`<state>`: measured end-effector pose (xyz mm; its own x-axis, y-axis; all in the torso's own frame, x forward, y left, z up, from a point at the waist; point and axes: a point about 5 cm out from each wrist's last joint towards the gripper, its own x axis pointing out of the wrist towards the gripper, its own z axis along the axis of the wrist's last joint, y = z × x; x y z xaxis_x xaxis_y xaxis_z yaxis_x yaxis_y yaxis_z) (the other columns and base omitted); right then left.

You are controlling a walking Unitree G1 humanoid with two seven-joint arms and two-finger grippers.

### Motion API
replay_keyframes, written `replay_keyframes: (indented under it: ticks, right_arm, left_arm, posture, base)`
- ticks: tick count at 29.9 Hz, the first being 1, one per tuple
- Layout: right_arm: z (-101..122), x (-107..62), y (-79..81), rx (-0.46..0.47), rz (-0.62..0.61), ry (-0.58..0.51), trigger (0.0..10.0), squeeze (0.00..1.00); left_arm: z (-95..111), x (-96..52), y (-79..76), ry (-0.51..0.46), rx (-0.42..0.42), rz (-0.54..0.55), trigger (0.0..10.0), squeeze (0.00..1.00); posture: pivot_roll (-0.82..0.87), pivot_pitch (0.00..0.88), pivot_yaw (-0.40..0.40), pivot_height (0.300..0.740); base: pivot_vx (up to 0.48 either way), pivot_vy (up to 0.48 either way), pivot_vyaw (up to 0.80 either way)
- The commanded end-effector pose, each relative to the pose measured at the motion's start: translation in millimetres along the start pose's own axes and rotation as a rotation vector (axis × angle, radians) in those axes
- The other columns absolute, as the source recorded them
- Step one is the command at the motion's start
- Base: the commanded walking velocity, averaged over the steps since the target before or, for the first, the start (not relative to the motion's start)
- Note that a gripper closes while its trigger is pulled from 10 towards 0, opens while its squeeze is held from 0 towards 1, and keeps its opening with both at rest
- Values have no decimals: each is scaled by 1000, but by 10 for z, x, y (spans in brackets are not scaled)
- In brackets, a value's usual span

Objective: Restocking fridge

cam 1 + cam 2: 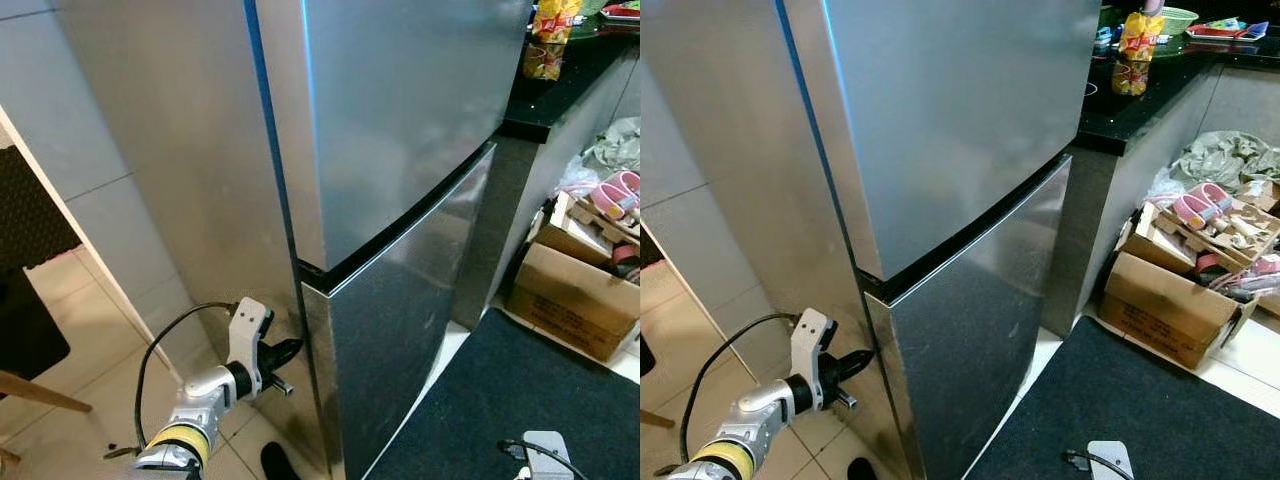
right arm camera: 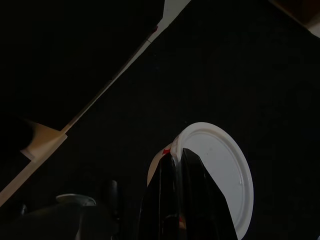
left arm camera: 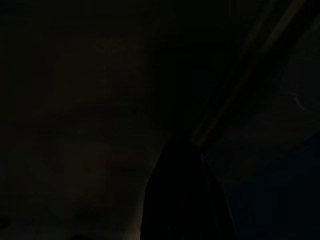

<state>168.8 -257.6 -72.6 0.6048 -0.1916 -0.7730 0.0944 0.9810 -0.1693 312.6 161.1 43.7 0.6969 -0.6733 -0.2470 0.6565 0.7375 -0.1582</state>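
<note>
A tall silver fridge (image 1: 400,150) stands before me with its upper door and lower door (image 1: 400,330) both closed. Low on its left side, my left gripper (image 1: 284,352) reaches the fridge's corner just below the dark seam between the doors, its black fingers pressed together. The left wrist view is very dark, with one black pointed shape (image 3: 180,195) against a slanting edge. My right gripper (image 2: 176,152) hangs low over the dark mat, shut on a round white-lidded container (image 2: 225,175) with a red mark on its side. The right wrist (image 1: 540,455) peeks in at the bottom.
A dark mat (image 1: 520,400) covers the floor in front of the fridge. At the right are cardboard boxes (image 1: 570,295) holding pink slippers (image 1: 615,192) and clutter. A black counter (image 1: 560,90) with a yellow packet (image 1: 548,40) stands behind. Tiled wall and pale floor (image 1: 100,350) lie left.
</note>
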Motion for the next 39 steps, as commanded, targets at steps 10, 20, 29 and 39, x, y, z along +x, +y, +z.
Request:
replay_keyframes:
  ticks: [10,20,29,39]
  right_arm:
    - [-21,-5,-31,13,-9,10,10000,0]
    - [36,4,-39,27,-16,-14,10000,0]
    - [73,10,11,22,-4,-33,10000,0]
    - [-43,-28,6,20,3,-16,10000,0]
  left_arm:
    - [249,306,-261,-82,-22,-188,10000,0]
    - [297,364,-172,-67,68,36,10000,0]
    - [297,407,-210,-59,46,30,10000,561]
    - [260,478,-315,-26,41,-21,10000,1000]
  posture:
    - [-205,5,75,740]
    - [-199,0,74,740]
    - [-186,18,74,740]
    - [-194,20,73,740]
  base:
    - [0,0,0]
    - [0,0,0]
    - [0,0,0]
    - [0,0,0]
